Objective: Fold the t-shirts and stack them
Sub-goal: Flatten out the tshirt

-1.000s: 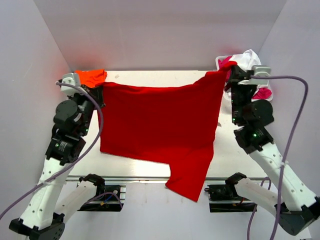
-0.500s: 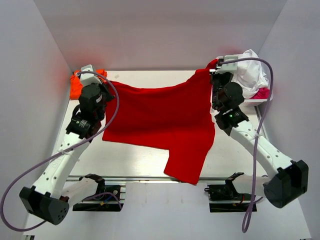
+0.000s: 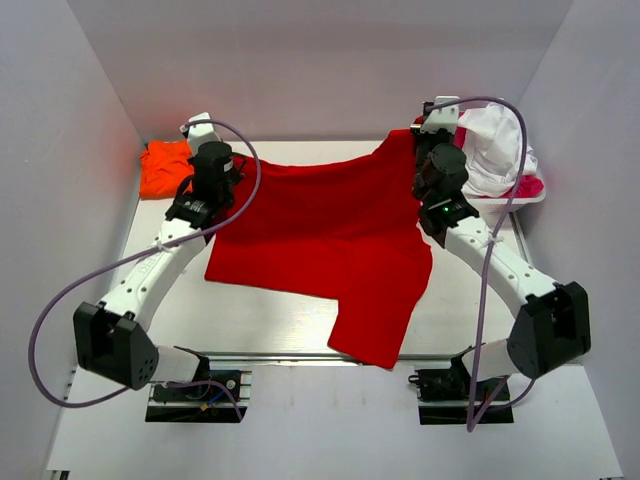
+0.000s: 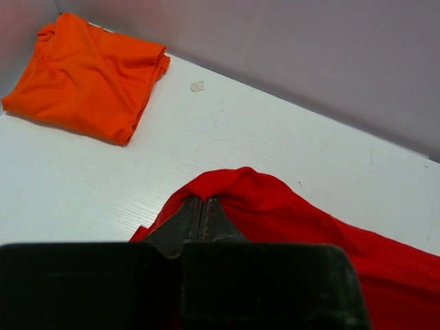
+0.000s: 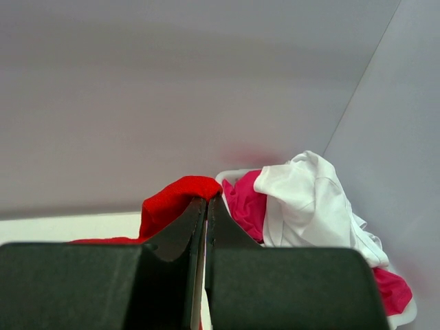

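The red t-shirt [image 3: 320,230] lies spread over the white table, one part hanging past the near edge. My left gripper [image 4: 203,201] is shut on a bunched fold of the red t-shirt [image 4: 275,199] at its far left corner. Over by the back right, my right gripper [image 5: 206,199] is shut on the red t-shirt [image 5: 172,199], lifted at its far right corner. A folded orange t-shirt [image 3: 165,168] rests at the table's far left corner, also visible as the orange t-shirt [image 4: 86,75] in the left wrist view.
A white basket [image 3: 530,195] at the back right holds white cloth [image 3: 495,145] and pink cloth [image 5: 244,199]. Grey walls close in the back and both sides. A small scrap [image 4: 197,86] lies on the table near the back wall.
Both grippers have carried the red t-shirt's far corners toward the back wall, pulling the cloth farther onto the table. The orange t-shirt, partly hidden behind the left arm earlier, now shows more fully.
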